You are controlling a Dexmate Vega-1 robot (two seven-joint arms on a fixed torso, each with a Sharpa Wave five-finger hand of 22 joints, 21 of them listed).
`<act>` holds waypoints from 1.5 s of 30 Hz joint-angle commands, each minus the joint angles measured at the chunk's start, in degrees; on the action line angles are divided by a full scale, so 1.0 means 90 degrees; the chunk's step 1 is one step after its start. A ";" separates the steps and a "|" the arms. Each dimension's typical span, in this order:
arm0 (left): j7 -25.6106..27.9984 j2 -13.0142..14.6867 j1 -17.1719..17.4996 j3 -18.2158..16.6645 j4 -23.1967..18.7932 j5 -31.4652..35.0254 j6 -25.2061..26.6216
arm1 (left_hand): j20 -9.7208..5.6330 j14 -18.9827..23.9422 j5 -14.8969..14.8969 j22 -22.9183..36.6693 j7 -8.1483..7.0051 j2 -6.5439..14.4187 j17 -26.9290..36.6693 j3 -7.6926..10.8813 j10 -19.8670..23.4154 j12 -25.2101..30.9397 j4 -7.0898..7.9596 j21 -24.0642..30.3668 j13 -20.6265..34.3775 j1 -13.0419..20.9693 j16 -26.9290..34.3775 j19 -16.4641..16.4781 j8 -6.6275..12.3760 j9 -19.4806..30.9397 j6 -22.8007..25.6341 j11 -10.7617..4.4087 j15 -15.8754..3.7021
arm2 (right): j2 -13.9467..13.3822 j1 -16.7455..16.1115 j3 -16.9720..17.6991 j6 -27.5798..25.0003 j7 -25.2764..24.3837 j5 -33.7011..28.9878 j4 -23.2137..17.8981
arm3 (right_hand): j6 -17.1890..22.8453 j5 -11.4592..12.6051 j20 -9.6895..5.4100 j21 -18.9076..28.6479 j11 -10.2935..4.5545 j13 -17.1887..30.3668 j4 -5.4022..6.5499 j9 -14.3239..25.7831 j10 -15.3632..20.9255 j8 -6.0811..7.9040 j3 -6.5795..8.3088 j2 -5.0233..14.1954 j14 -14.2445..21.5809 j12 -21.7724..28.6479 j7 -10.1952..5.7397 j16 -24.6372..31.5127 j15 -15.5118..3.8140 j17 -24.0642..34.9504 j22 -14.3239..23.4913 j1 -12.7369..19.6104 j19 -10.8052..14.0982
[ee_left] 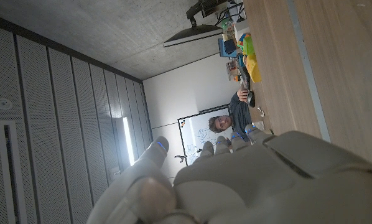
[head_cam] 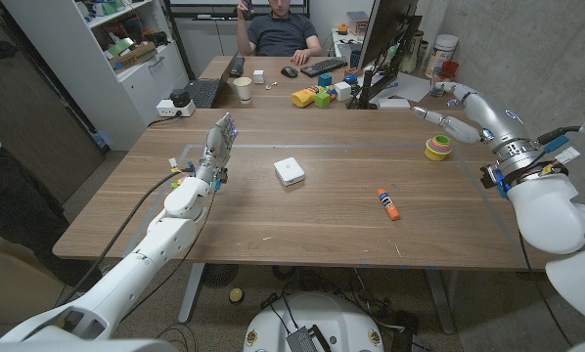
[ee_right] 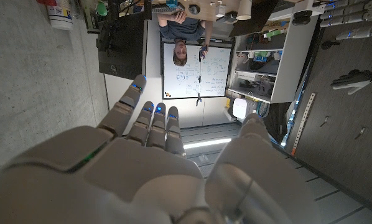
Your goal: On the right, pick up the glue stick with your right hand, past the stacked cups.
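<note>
The glue stick (head_cam: pixel 388 204), orange with a blue band and white label, lies on the wooden table (head_cam: pixel 332 225) right of centre, toward the near edge. The stacked cups (head_cam: pixel 437 147), yellow, green and purple, sit farther back on the right. My right hand (head_cam: pixel 451 110) hovers above the table's far right corner, beyond the cups, fingers spread and holding nothing; its palm side fills the right wrist view. My left hand (head_cam: pixel 217 149) is held level over the left side of the table, fingers apart and empty, also seen from the palm side.
A small white box (head_cam: pixel 291 171) sits mid-table. Colourful blocks (head_cam: pixel 312 96), a paper cup (head_cam: pixel 243 89), a keyboard (head_cam: pixel 323 66) and a monitor (head_cam: pixel 385 44) crowd the far end, where a person (head_cam: pixel 281 29) sits. A shelf (head_cam: pixel 126 49) stands at the far left.
</note>
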 commanded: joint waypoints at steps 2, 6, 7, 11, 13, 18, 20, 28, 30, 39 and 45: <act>0.0006 0.0047 0.0048 -0.0074 0.0004 -0.0050 -0.0013 | -0.0010 -0.0730 0.0042 0.0011 -0.0011 0.0050 0.0012 -0.0029 -0.0559 0.0039 -0.0013 0.0035 0.0022 -0.0025 0.0034 -0.0034 0.0033 0.0037 -0.0214 0.0016 -0.0004 | -0.0435 0.0505 -0.0855 -0.1056 0.0331 -0.0832 -0.0076 | 0.0245 0.0062 -0.0002 0.0008 0.0048 0.0041 -0.0090 0.0033 0.0246 0.0081 0.0007 0.0000 0.0147 0.0078 -0.0005 0.0048 0.0001 0.0009 0.0016 0.0179 0.0096; 0.0002 0.0038 0.0036 -0.0073 0.0013 -0.0046 -0.0026 | -0.0010 -0.0727 0.0042 0.0011 -0.0010 0.0049 0.0012 -0.0031 -0.0557 0.0039 -0.0013 0.0035 0.0022 -0.0026 0.0035 -0.0034 0.0034 0.0037 -0.0212 0.0022 0.0008 | -0.0575 0.0594 -0.1025 -0.1402 0.0418 -0.1007 -0.0063 | 0.0269 0.0068 0.0004 0.0011 0.0061 0.0045 -0.0106 0.0037 0.0291 0.0084 0.0007 0.0002 0.0177 0.0089 0.0001 0.0051 -0.0006 0.0010 0.0020 0.0212 0.0129; -0.0010 0.0041 0.0033 -0.0071 0.0008 -0.0061 -0.0004 | -0.0012 -0.0727 0.0042 0.0011 -0.0010 0.0049 0.0012 -0.0031 -0.0557 0.0039 -0.0014 0.0036 0.0022 -0.0026 0.0035 -0.0031 0.0034 0.0037 -0.0211 0.0018 0.0008 | -0.0599 0.0609 -0.1046 -0.1447 0.0424 -0.0996 -0.0035 | 0.0273 0.0069 0.0007 0.0010 0.0060 0.0046 -0.0108 0.0037 0.0298 0.0084 0.0007 0.0003 0.0182 0.0091 0.0000 0.0051 -0.0001 0.0010 0.0020 0.0217 0.0129; -0.0057 0.0037 0.0008 -0.0059 0.0027 -0.0108 0.0051 | -0.0010 -0.0724 0.0042 0.0011 -0.0014 0.0049 0.0012 -0.0033 -0.0553 0.0041 -0.0014 0.0035 0.0022 -0.0026 0.0036 -0.0033 0.0033 0.0037 -0.0214 0.0013 0.0003 | -0.0726 0.0703 -0.1242 -0.1848 0.0492 -0.1165 0.0014 | 0.0377 0.0076 0.0008 -0.0036 0.0066 0.0053 -0.0126 0.0044 0.0364 0.0113 0.0001 0.0003 0.0165 0.0105 0.0023 0.0031 0.0004 0.0011 0.0024 0.0259 0.0044; -0.0068 0.0029 -0.0001 -0.0055 0.0033 -0.0118 0.0054 | -0.0009 -0.0724 0.0042 0.0011 -0.0014 0.0048 0.0012 -0.0034 -0.0554 0.0040 -0.0015 0.0035 0.0022 -0.0026 0.0035 -0.0032 0.0033 0.0037 -0.0213 0.0013 0.0006 | -0.0832 0.0752 -0.1346 -0.2095 0.0614 -0.1266 0.0001 | 0.0379 0.0077 0.0005 -0.0041 0.0062 0.0054 -0.0129 0.0044 0.0369 0.0112 -0.0001 0.0000 0.0159 0.0106 0.0024 0.0026 -0.0003 0.0011 0.0025 0.0263 0.0037; -0.0059 0.0023 -0.0016 -0.0041 0.0040 -0.0098 0.0061 | -0.0009 -0.0726 0.0042 0.0011 -0.0007 0.0047 0.0012 -0.0036 -0.0554 0.0040 -0.0016 0.0035 0.0022 -0.0026 0.0034 -0.0031 0.0033 0.0037 -0.0213 0.0011 0.0002 | -0.1130 0.0905 -0.1663 -0.2653 0.0958 -0.1436 0.0004 | 0.0304 0.0079 0.0048 -0.0057 0.0004 0.0059 -0.0135 0.0049 0.0293 0.0070 -0.0032 -0.0034 0.0162 0.0064 0.0003 0.0017 -0.0009 0.0013 0.0027 0.0268 0.0017; -0.0068 0.0024 -0.0019 -0.0034 0.0045 -0.0098 0.0067 | -0.0010 -0.0726 0.0042 0.0011 -0.0008 0.0047 0.0011 -0.0037 -0.0555 0.0040 -0.0016 0.0036 0.0022 -0.0026 0.0034 -0.0030 0.0034 0.0037 -0.0212 0.0011 0.0003 | -0.1230 0.0955 -0.1773 -0.2844 0.1081 -0.1440 0.0009 | 0.0258 0.0079 0.0074 -0.0053 -0.0024 0.0062 -0.0134 0.0052 0.0264 0.0045 -0.0056 -0.0058 0.0197 0.0046 -0.0065 0.0023 0.0006 0.0014 0.0027 0.0261 0.0044; -0.0071 0.0008 -0.0037 -0.0026 0.0072 -0.0088 0.0052 | -0.0012 -0.0728 0.0042 0.0010 -0.0012 0.0045 0.0011 -0.0040 -0.0556 0.0039 -0.0018 0.0036 0.0022 -0.0026 0.0033 -0.0028 0.0033 0.0037 -0.0212 0.0008 0.0000 | -0.1632 0.1147 -0.2233 -0.3597 0.1238 -0.1659 0.0037 | 0.0247 0.0113 0.0242 -0.0256 -0.0123 0.0072 -0.0135 0.0064 0.0248 0.0016 -0.0133 -0.0095 0.0041 0.0011 -0.0149 -0.0054 0.0214 0.0011 -0.0004 0.0293 -0.0468; -0.0082 0.0008 -0.0044 -0.0020 0.0079 -0.0085 0.0050 | -0.0009 -0.0727 0.0042 0.0010 -0.0012 0.0045 0.0011 -0.0041 -0.0556 0.0039 -0.0019 0.0036 0.0022 -0.0026 0.0033 -0.0028 0.0033 0.0037 -0.0214 0.0010 0.0001 | -0.1720 0.1185 -0.2322 -0.3692 0.1233 -0.1655 0.0038 | 0.0360 0.0139 0.0289 -0.0275 -0.0222 0.0075 -0.0145 0.0065 0.0341 0.0051 -0.0135 -0.0068 -0.0022 0.0035 -0.0237 -0.0065 0.0200 0.0012 -0.0012 0.0350 -0.0605; -0.0076 0.0004 -0.0052 -0.0021 0.0096 -0.0062 0.0017 | -0.0014 -0.0724 0.0042 0.0010 -0.0012 0.0041 0.0011 -0.0046 -0.0553 0.0040 -0.0021 0.0038 0.0022 -0.0027 0.0034 -0.0023 0.0033 0.0037 -0.0213 0.0014 0.0005 | -0.2133 0.1482 -0.2852 -0.4364 0.1426 -0.1784 -0.0011 | 0.0542 0.0188 0.0246 -0.0274 -0.0268 0.0076 -0.0190 0.0064 0.0559 0.0098 -0.0137 -0.0053 -0.0050 0.0090 -0.0281 -0.0056 0.0101 0.0012 -0.0020 0.0486 -0.0737; -0.0076 0.0012 -0.0048 -0.0023 0.0092 -0.0061 0.0021 | -0.0020 -0.0723 0.0042 0.0010 -0.0011 0.0036 0.0011 -0.0051 -0.0561 0.0036 -0.0023 0.0039 0.0022 -0.0028 0.0034 -0.0019 0.0033 0.0037 -0.0212 0.0009 0.0005 | -0.2504 0.1708 -0.3144 -0.4798 0.1838 -0.1696 -0.0114 | 0.0578 0.0220 0.0248 -0.0273 -0.0283 0.0077 -0.0226 0.0063 0.0588 0.0100 -0.0125 -0.0037 -0.0048 0.0084 -0.0292 -0.0046 0.0037 0.0013 -0.0022 0.0591 -0.0811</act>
